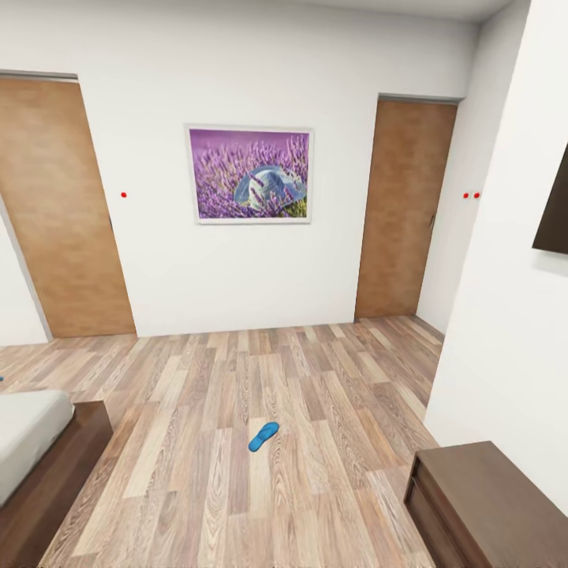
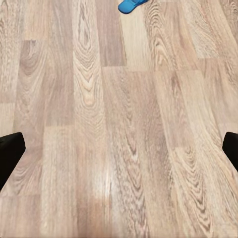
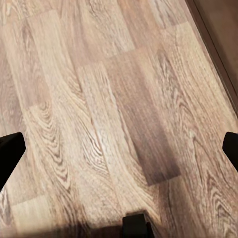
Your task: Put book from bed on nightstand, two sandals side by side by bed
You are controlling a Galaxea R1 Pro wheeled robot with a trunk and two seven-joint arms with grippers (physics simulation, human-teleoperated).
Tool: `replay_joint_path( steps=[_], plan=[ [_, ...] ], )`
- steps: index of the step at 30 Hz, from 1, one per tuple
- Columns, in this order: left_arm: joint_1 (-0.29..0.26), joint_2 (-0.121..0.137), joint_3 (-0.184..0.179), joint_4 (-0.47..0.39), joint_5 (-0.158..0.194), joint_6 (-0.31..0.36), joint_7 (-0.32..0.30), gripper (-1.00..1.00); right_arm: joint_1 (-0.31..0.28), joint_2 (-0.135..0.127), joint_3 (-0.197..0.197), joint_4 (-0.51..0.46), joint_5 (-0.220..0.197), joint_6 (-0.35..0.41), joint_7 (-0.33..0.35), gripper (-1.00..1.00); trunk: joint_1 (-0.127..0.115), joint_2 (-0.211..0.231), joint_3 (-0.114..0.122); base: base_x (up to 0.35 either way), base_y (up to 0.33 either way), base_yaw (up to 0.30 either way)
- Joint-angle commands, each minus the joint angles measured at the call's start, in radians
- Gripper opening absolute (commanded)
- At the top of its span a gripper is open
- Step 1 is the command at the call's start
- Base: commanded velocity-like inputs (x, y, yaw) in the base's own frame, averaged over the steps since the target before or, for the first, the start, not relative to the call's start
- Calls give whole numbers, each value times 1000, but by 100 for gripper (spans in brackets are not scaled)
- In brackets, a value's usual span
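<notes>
One blue sandal (image 1: 263,436) on floor (image 1: 237,379), right of bed (image 1: 31,434), long axis diagonal, apparently toe toward lavender picture (image 1: 249,175). Both jaws spread wide, empty.

— Any writing, labels or numbers you can read from your end?

— None I can make out. The framed purple lavender picture (image 1: 250,175) on the white wall carries no lettering, and I see no print on the blue flip-flop sandal (image 1: 263,436).
</notes>
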Motion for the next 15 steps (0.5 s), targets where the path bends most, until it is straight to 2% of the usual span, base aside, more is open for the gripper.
replay_joint_path(
  steps=[1, 15],
  plan=[
    [-1, 0, -1, 1, 6, -3, 0, 100, 0, 0, 1, 0, -8, -2, 0, 100, 0, -1, -3, 0, 0, 0],
    [-1, 0, -1, 1, 6, -3, 0, 100, -1, 0, 1, 0, -8, -2, 0, 100, 0, -1, -25, 0, 0, 0]
  ],
)
